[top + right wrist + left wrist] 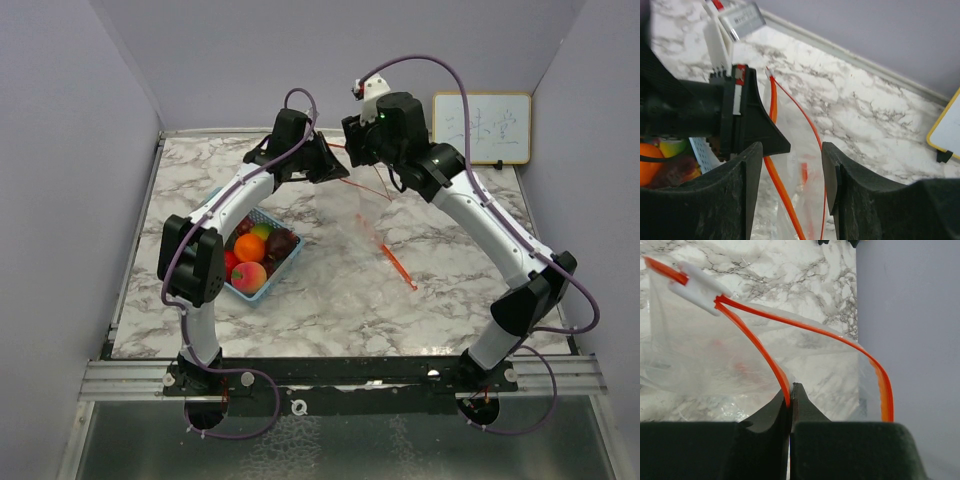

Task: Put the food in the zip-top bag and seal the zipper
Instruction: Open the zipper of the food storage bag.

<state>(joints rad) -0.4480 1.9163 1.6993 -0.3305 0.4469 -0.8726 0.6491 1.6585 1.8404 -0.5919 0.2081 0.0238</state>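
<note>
Marble-patterned tabletop (330, 310), matte lilac walls (60, 150).

1. Your left gripper (791, 390): black wedge fingers, clenched on the glossy orange zipper strip (760, 347) of the clear, crinkled zip-top plastic bag (700, 355).
2. Your right gripper (792, 150): jaws apart, with that strip running between them ungripped.
3. Only the left wrist view shows the white plastic slider (697, 287), riding the strip at upper left.
4. Only the top view shows the bag's long axis, slanting from the grippers at far centre toward the near right.
5. Food: smooth round orange (249, 246), peach (248, 276) and dark purple fruit (281, 243) sit in the light-blue perforated plastic basket (255, 296), just left of the bag.
</note>
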